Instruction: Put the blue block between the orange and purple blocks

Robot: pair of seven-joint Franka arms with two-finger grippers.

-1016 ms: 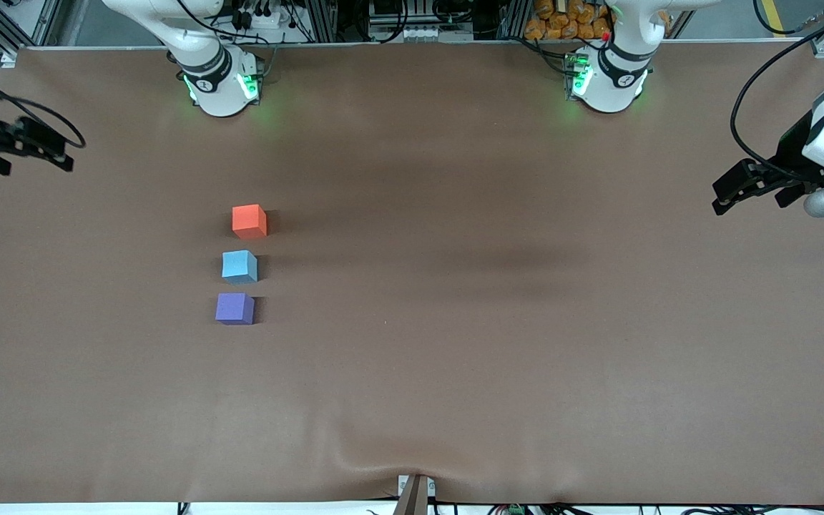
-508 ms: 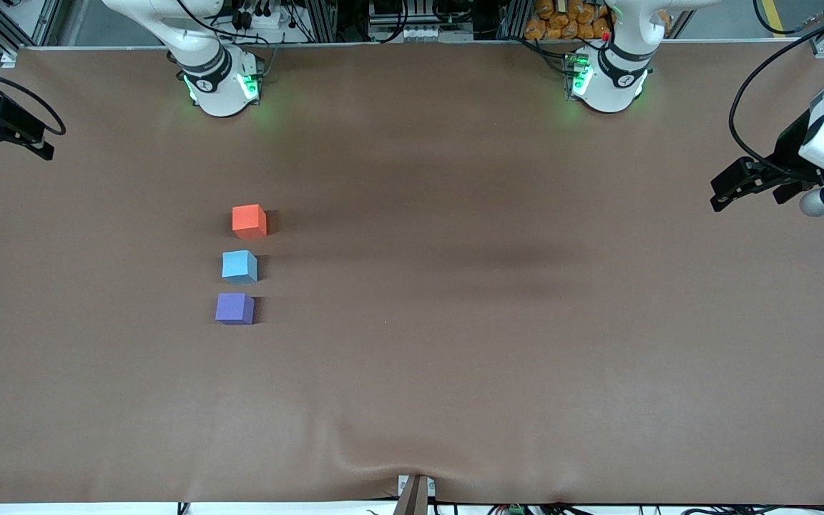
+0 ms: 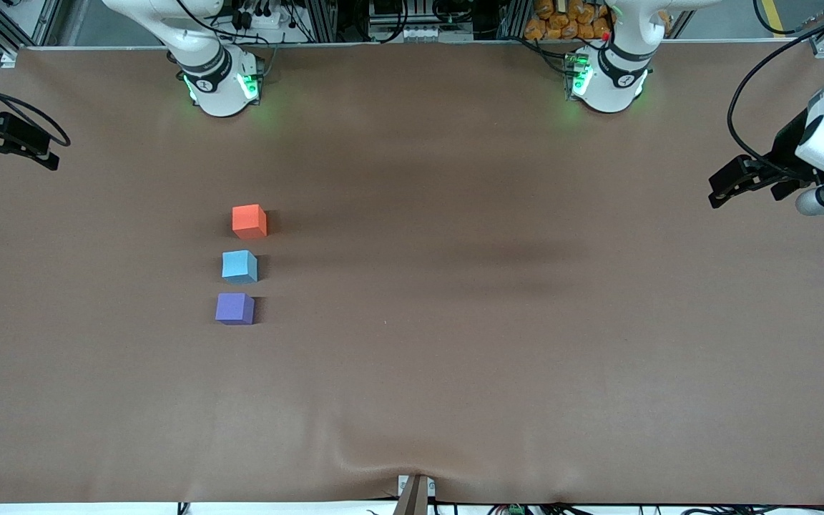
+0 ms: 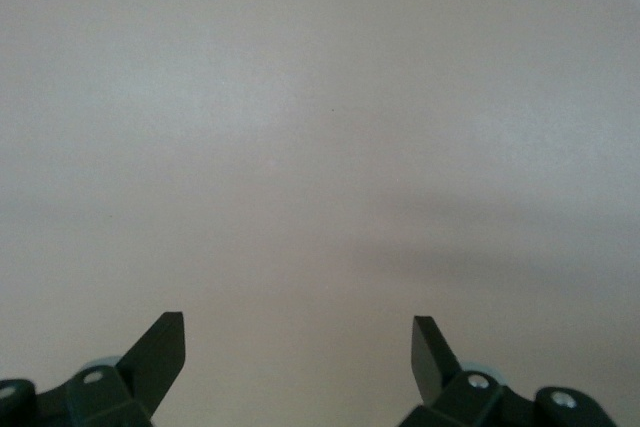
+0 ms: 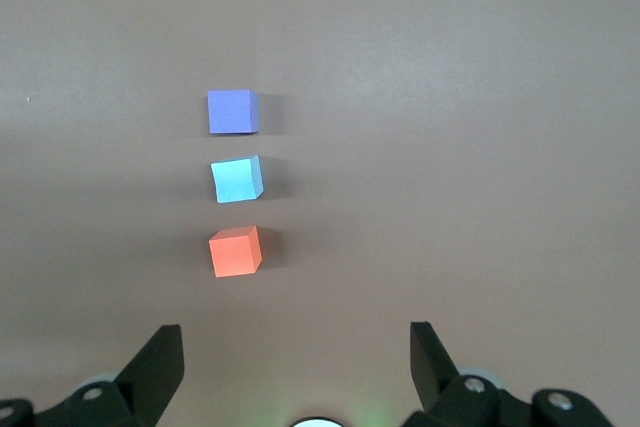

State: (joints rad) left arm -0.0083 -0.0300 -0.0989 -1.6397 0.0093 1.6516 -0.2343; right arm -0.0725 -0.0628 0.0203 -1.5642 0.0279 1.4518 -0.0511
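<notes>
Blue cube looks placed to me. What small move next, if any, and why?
Probably none beyond parking: the blue block already sits between the orange block and the purple block, untouched. The right gripper and left gripper are open, at the table's ends.

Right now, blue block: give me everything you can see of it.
The blue block is a small light sky-blue matte cube, intact, sitting flat on the brown table cover, turned slightly askew. It lies in a row between the orange block, farther from the front camera, and the purple block, nearer, with a gap to each. Neither pincer touches it.
</notes>
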